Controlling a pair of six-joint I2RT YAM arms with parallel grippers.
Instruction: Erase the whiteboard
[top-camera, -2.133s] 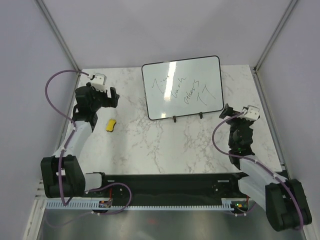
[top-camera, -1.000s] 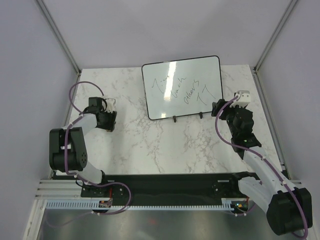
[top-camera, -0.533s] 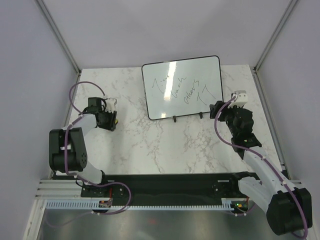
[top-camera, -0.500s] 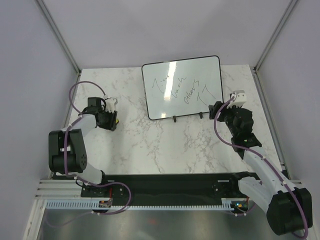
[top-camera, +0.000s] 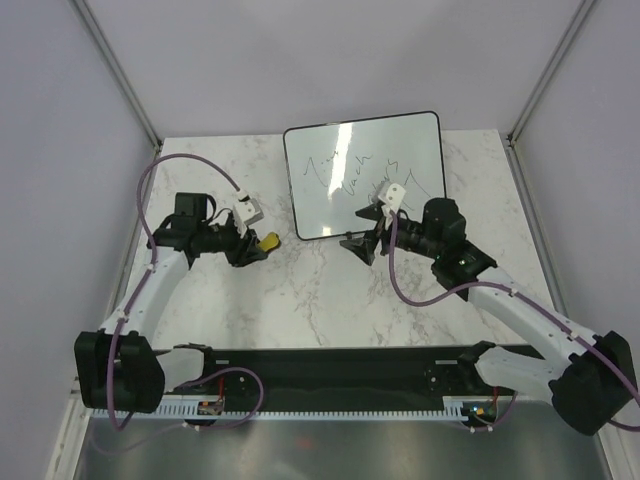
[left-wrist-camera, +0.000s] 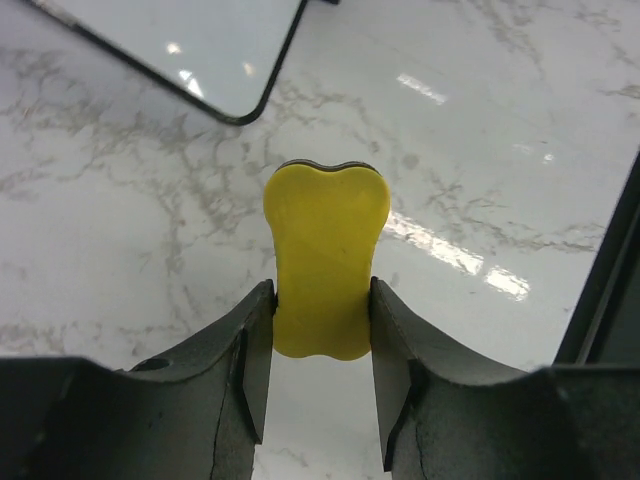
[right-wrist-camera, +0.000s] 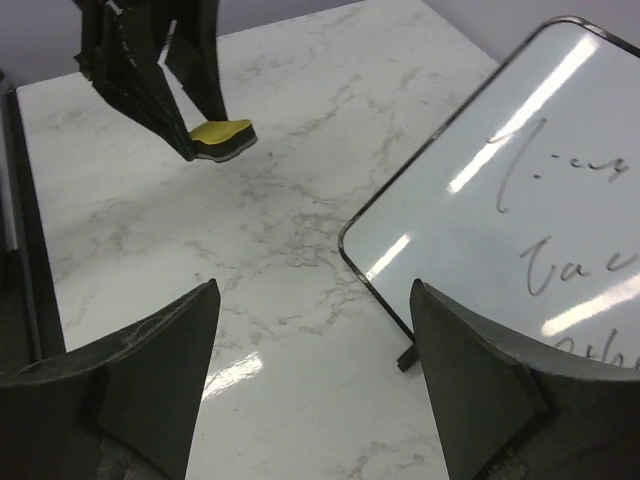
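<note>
Yellow eraser (left-wrist-camera: 325, 260) sits pinched at its waist between the two fingers of the left gripper (left-wrist-camera: 322, 297), which is clamped on its long sides. Its long axis runs in line with the fingers, the far end sticking out past the tips toward the lower left corner of the whiteboard (top-camera: 365, 170), near it but not touching. The writing is still on the board. The right gripper (top-camera: 362, 230) is spread wide and holds nothing, just in front of the board's lower edge. Half a second ago the left gripper was low at the left of the marble table (top-camera: 300, 290), and the right one stood at the board's right side.
</note>
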